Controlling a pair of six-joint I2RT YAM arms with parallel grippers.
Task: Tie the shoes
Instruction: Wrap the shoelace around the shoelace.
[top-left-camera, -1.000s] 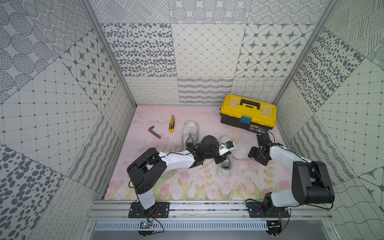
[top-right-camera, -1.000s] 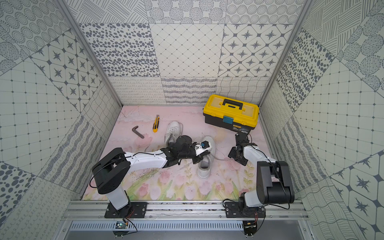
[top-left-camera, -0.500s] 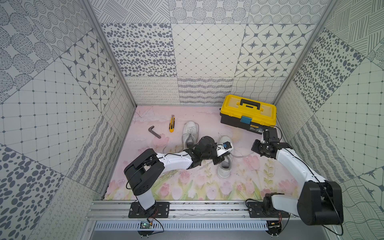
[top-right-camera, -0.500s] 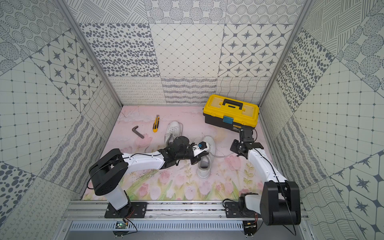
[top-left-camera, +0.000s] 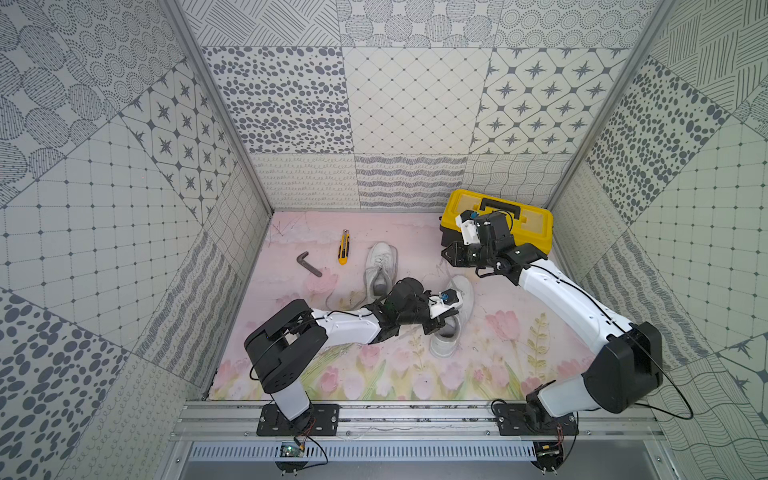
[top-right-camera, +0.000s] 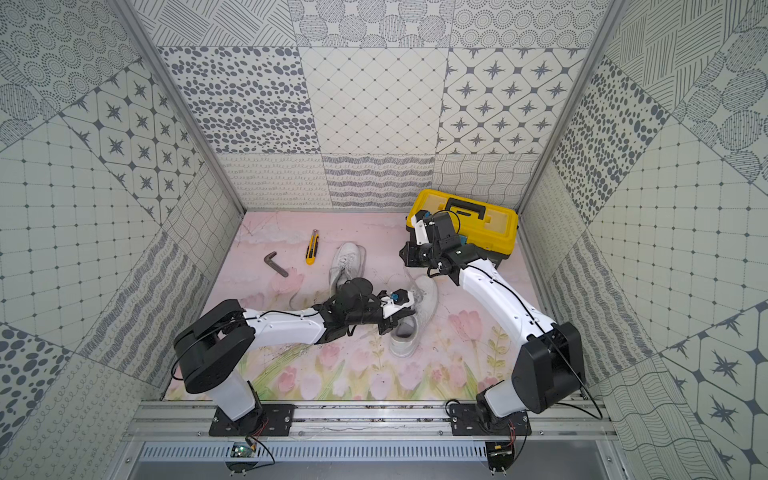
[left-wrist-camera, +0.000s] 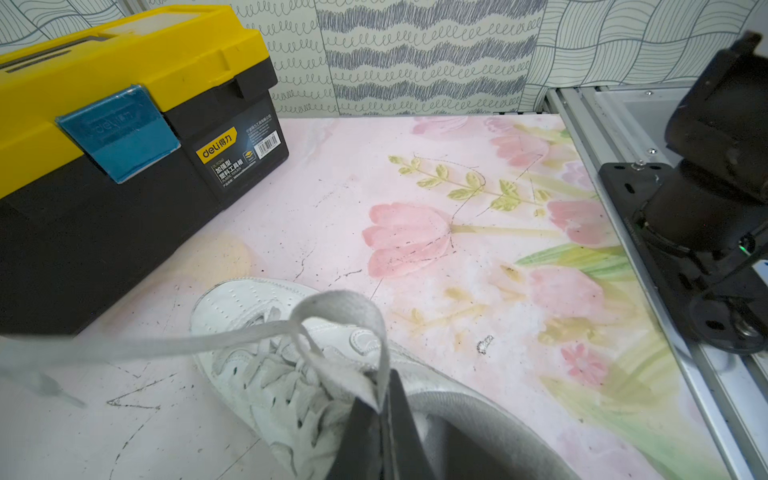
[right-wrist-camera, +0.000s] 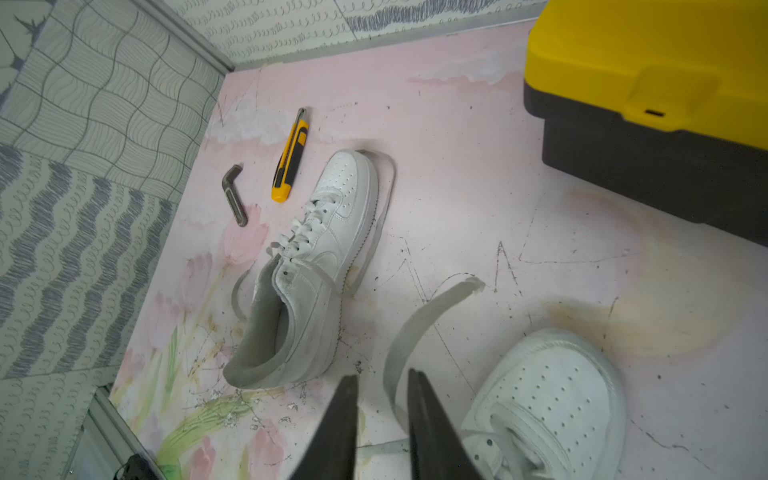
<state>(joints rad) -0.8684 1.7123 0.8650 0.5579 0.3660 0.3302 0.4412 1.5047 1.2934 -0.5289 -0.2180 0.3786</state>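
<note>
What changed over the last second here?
The right pincer swung from beside the near shoe back and inward, in front of the toolbox; its jaws stand slightly apart, empty. The left pincer stayed shut on the lace loop; far shoe, utility knife, hex key unmoved.

Soft, even overhead light fills both top views, which are bright and sharp, with only faint shadows under the arms on the mat (top-left-camera: 519, 353). Both wrist views stretch toward their edges. In the left wrist view the lace (left-wrist-camera: 83, 349) nearest the lens is blurred. In the right wrist view the toolbox (right-wrist-camera: 648, 62) lid looks soft.
</note>
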